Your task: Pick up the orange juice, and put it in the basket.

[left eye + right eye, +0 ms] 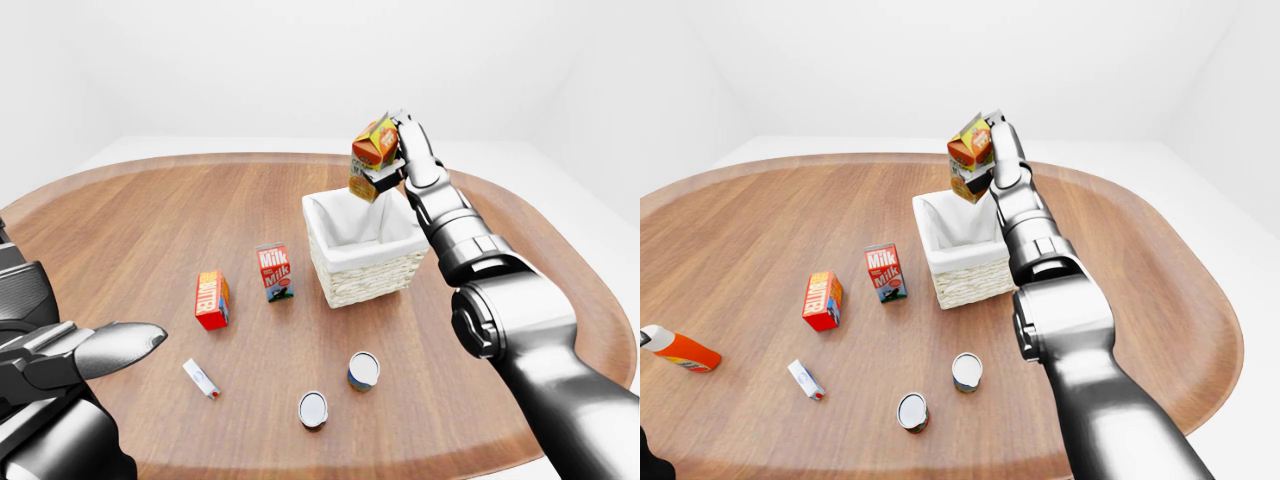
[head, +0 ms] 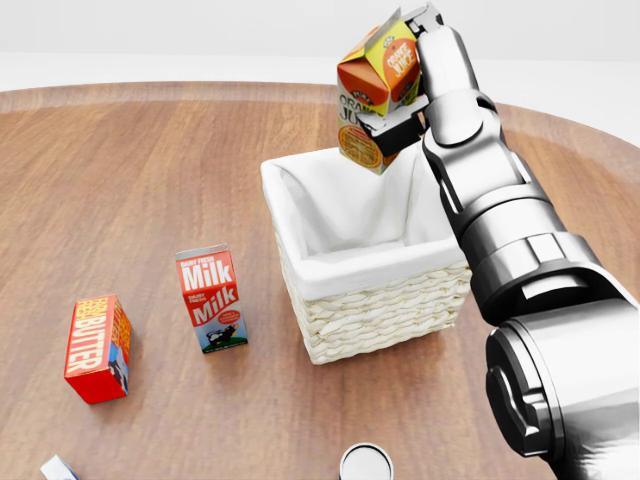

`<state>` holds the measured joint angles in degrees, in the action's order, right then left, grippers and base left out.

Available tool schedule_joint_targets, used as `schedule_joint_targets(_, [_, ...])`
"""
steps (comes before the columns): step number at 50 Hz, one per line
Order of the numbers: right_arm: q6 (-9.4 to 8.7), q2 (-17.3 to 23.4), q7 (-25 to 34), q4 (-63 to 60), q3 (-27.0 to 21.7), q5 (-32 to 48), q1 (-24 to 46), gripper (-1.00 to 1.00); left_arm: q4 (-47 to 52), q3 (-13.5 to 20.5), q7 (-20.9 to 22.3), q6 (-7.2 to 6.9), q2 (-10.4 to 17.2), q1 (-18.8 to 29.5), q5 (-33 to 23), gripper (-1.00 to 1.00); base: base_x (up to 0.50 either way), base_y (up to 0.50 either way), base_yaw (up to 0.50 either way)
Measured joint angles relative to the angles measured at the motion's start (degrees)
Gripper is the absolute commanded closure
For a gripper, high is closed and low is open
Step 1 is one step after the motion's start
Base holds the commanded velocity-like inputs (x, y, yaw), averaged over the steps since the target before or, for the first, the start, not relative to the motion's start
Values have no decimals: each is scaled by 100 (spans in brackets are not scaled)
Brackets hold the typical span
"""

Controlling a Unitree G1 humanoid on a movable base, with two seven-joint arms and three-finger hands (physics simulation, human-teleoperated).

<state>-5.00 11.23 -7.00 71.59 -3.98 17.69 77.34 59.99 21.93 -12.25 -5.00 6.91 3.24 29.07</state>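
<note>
Wooden table (image 1: pixel 150 215) | 1 orange juice (image 2: pixel 378 88) – 1 basket (image 2: pixel 375 300) – 2 cans (image 1: pixel 363 370)

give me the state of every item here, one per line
juice: held in the air, tilted, above the basket's top rim
right hand: fingers shut on the juice
left hand: low at the view's left, holding nothing
basket: upright, nothing seen inside
milk: standing upright
butter: lying flat
two cans: upright
small tube: lying flat
orange bottle: lying on its side
</note>
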Motion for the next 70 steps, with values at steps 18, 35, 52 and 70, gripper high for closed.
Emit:
schedule_joint_targets(18, [0, -44, -126, 193, -63, -13, 50, 100, 0, -4, -13, 0, 5, 2, 9, -100, 0, 0, 0])
schedule_joint_targets(35, [0, -112, -235, 288, -111, -41, -38, 100, 0, 13, 6, 0, -6, -3, 8, -100, 0, 0, 0])
schedule_joint_targets(52, [0, -157, -304, 349, -138, -59, -159, 100, -12, 16, 75, 0, -46, 0, -67, -100, 0, 0, 0])
schedule_joint_targets(70, [0, -204, -371, 402, -170, -59, -266, 100, -7, 9, 114, 0, -79, 5, -122, -100, 0, 0, 0])
